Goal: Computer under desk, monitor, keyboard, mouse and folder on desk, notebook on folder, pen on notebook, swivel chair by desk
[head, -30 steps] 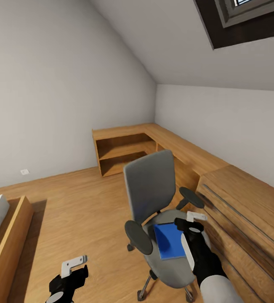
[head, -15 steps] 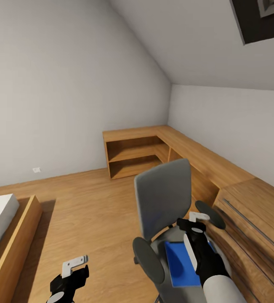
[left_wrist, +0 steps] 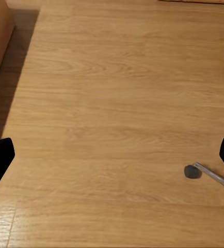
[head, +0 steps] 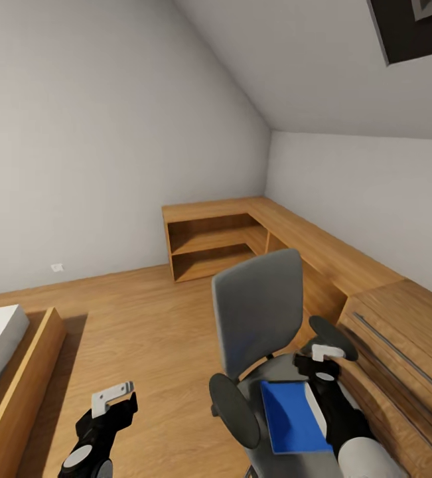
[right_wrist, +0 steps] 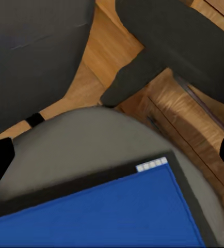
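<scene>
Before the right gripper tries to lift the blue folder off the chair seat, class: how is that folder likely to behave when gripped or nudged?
The blue folder looks thin and flat, so it is probably light and may flex if pinched at one edge. Lying flush on the padded seat, it offers little lip to grip and might slide instead. The swivel chair stands on castors, so a push could roll it.

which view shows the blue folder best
The head view: the folder shows nearly whole, flat on the swivel chair seat beside the right gripper. The right wrist view shows just one corner up close.
</scene>
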